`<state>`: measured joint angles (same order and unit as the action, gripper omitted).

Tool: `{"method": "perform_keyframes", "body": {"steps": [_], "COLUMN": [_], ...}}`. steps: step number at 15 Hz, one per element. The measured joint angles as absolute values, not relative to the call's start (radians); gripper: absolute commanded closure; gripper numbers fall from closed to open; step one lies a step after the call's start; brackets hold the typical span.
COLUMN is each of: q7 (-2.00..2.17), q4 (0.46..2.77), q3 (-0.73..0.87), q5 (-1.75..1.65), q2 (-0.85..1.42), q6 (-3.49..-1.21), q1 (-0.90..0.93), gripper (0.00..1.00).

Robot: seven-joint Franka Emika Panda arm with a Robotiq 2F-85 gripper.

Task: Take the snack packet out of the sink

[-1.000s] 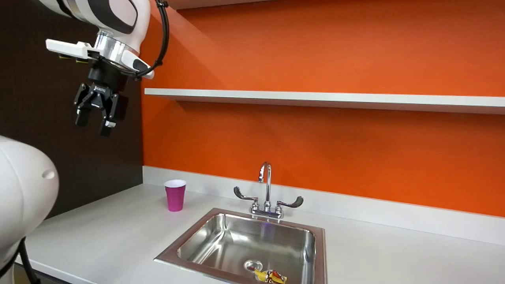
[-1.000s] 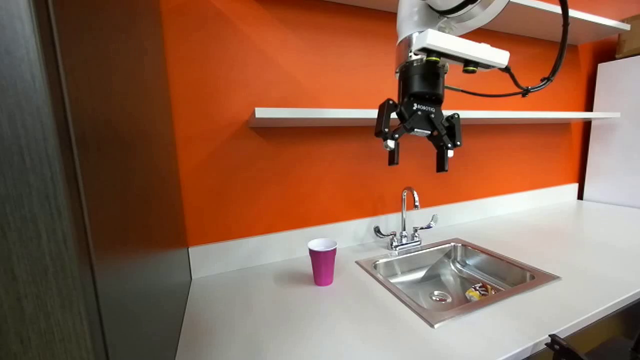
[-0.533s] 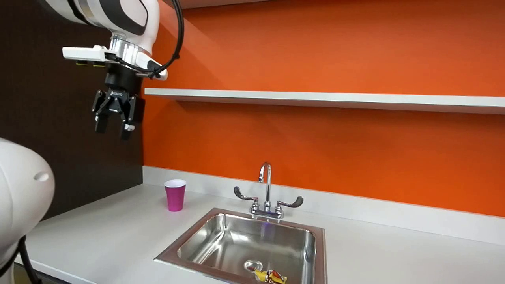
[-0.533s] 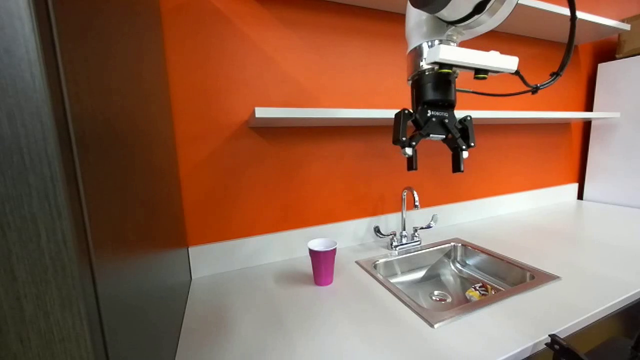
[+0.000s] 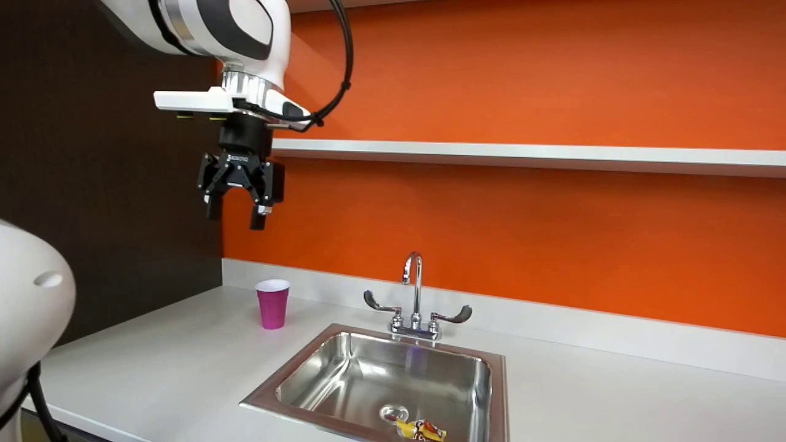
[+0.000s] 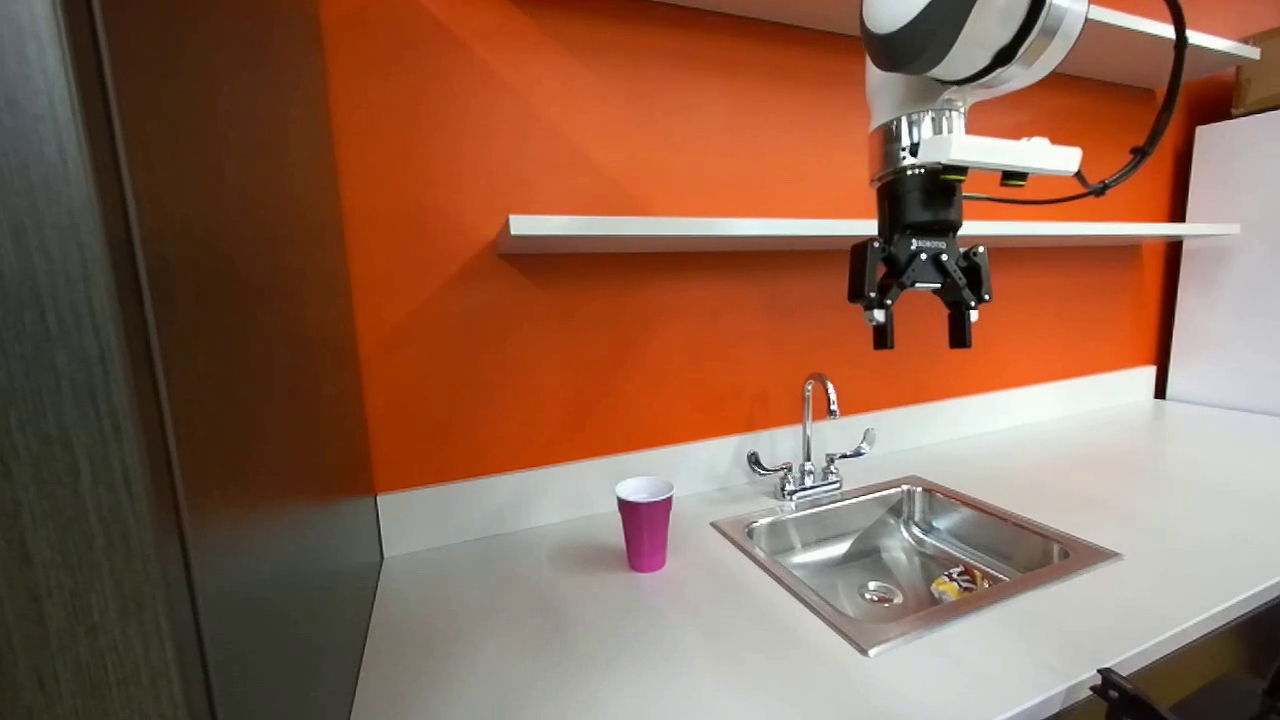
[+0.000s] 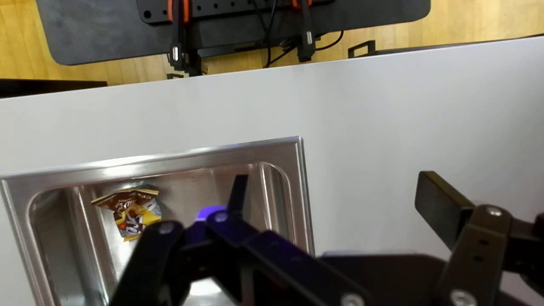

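Clerk: Nearest entry?

Operator: Gripper [image 6: 921,338], black, one. Fingers [image 7: 440,208] apart, tips down. I have it well above the counter [image 6: 540,630], at twelve o'clock from the sink [image 6: 985,600] in an exterior view. In my wrist view one finger overlaps the sink, its mate the counter.

Clerk: Attached to it?

Operator: Wrist camera [image 6: 1000,154], white. Arm [image 5: 252,21], white with dark grey panels, black cable [image 5: 349,49] looped alongside.

Clerk: The packet [image 7: 132,212]?

Operator: Yellow, brown and red, crinkled, lying on the bottom of the sink. In the wrist view I read it at nine o'clock from the gap between the fingers, close to the left one, well apart from the right. In an exterior view it sits at four o'clock from the drain [image 5: 393,413], near it.

Clerk: The sink?

Operator: Stainless steel, rectangular, flat-rimmed, let into the counter.

Clerk: Farther back?

Operator: Cup [image 5: 272,307], magenta outside, white inside, upright on the counter; in an exterior view I place it at ten o'clock from the sink. Faucet [image 5: 417,307], chrome, two handles, at twelve o'clock from the drain in that view.

Clerk: Beyond those?

Operator: Pale backsplash [image 5: 583,328], along the counter's rear edge. White shelf [image 5: 528,153], well above the faucet, at twelve o'clock from it in both exterior views. Orange wall [image 5: 540,233], behind the shelf.
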<state>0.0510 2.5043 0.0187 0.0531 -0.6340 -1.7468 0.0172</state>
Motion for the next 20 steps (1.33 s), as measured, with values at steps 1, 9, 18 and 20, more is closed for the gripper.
{"method": "perform_keyframes", "body": {"steps": [1,9,18,20], "q7": [0.035,-0.068,-0.178,-0.208], "q4": [2.513,2.551,2.541,2.525], "q3": [0.034,0.140,0.246,0.266], "q5": [0.038,-0.013,-0.011,-0.004], "q2": [-0.629,-0.484,-0.233,-0.162], "q6": [-1.774,-2.028,-2.257,-2.303], "q1": [0.009,-0.051,-0.109,-0.120], "gripper": [0.00,0.00,0.00,0.00]}}
